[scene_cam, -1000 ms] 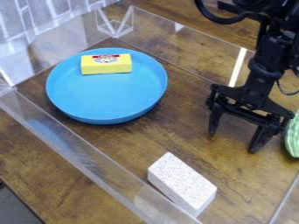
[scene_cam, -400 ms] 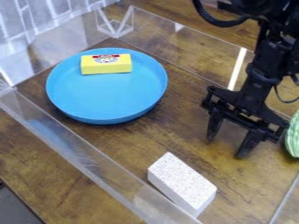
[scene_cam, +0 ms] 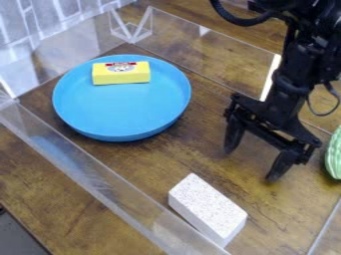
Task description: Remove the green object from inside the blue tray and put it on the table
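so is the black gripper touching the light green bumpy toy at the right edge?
Apart. The camera view shows bare brown tabletop between the open black gripper and the light green bumpy toy, which lies on the table at the frame's right edge.

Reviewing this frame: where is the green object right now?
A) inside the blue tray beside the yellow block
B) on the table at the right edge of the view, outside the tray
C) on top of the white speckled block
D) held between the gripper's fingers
B: the green object lies on the table at the right edge, away from the blue tray, which holds only the yellow block; the gripper is open and empty.
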Available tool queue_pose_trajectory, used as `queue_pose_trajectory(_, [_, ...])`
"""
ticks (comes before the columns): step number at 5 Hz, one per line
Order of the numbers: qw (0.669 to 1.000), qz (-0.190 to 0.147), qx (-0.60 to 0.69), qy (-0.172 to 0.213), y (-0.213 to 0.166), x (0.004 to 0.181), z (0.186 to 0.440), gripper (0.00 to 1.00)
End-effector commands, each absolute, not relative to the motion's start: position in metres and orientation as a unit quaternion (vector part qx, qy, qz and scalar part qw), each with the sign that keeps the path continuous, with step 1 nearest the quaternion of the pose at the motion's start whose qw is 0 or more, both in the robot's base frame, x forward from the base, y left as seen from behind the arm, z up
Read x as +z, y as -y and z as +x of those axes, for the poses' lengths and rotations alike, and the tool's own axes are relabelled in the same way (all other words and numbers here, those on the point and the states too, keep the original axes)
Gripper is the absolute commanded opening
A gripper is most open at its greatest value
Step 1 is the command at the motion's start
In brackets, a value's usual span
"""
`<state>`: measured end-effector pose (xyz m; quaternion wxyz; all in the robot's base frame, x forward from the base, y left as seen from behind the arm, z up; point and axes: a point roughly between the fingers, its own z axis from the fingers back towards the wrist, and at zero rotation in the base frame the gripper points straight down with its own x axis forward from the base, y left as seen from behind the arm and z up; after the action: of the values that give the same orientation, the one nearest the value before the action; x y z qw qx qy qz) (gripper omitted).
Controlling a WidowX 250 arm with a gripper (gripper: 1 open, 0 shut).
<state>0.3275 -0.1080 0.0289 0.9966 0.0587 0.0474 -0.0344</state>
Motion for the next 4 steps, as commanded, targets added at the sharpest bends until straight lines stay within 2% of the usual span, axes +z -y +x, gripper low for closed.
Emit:
queue_pose_trajectory(1, [0.998,0.055,0.000,-0.016,0.109,0.058,0.328,1.00])
queue_pose_trajectory(2, [0.998,0.058,0.021,-0.015,0.119,0.063,0.323,1.00])
queue_pose_trajectory(4, [0.997,0.074,0.030,-0.010,0.094,0.040,0.330,1.00])
